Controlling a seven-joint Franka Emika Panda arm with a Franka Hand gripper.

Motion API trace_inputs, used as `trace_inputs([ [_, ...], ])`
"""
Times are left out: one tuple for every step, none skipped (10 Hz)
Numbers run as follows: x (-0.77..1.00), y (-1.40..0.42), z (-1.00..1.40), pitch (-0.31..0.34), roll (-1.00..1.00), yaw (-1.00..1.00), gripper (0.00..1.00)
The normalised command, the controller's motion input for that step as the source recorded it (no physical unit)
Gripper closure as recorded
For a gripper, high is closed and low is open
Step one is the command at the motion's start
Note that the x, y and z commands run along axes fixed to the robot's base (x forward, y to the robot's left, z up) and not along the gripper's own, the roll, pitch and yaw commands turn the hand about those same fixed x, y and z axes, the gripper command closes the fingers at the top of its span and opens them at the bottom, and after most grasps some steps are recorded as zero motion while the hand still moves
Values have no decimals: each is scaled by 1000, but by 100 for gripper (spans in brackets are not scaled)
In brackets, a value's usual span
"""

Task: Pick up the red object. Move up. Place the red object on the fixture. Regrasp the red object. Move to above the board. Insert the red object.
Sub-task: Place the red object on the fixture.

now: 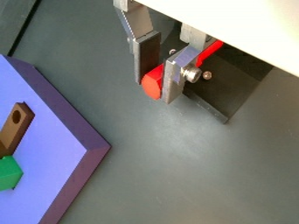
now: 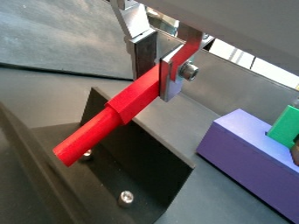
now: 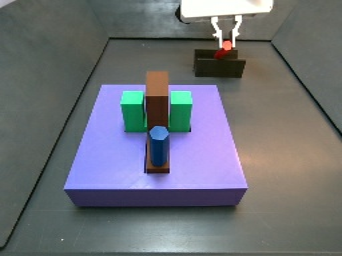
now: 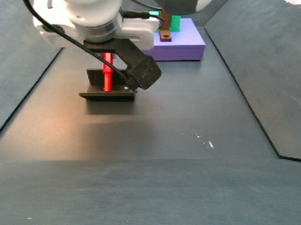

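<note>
My gripper (image 1: 159, 79) is shut on the red object (image 1: 152, 85), a thin red peg clamped between the two silver fingers in both wrist views. The peg (image 2: 107, 121) runs from the jaws down toward the fixture (image 2: 146, 171), a dark box-like holder. In a side view the gripper (image 3: 226, 38) hangs at the far end of the floor, right over the fixture (image 3: 219, 64). The peg (image 4: 107, 72) is held at a slant with its lower end at the fixture (image 4: 108, 94); I cannot tell if it touches. The purple board (image 3: 120, 165) lies nearer the camera.
On the board stand green blocks (image 3: 134, 110), a brown upright bar (image 3: 158, 98) and a blue cylinder (image 3: 159, 147). The board's corner (image 1: 52, 131) lies close beside the fixture in a wrist view. Raised black walls (image 3: 301, 90) border the grey floor.
</note>
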Motion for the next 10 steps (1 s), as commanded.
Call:
trace_inputs([
  [-17, 74, -246, 0, 0, 0, 100],
  [-17, 46, -251, 0, -57, 0, 100],
  [0, 0, -243, -23, -171, 0, 100],
  [0, 0, -186, -9, -223, 0, 100],
  [0, 0, -177, 0, -200, 0, 100],
  [0, 0, -86, 0, -206, 0, 100],
  [0, 0, -63, 0, -223, 0, 100],
  [0, 11, -29, 0, -240, 0, 100],
  [0, 0, 0, 0, -123, 3, 100],
  [0, 0, 0, 0, 0, 0, 100],
])
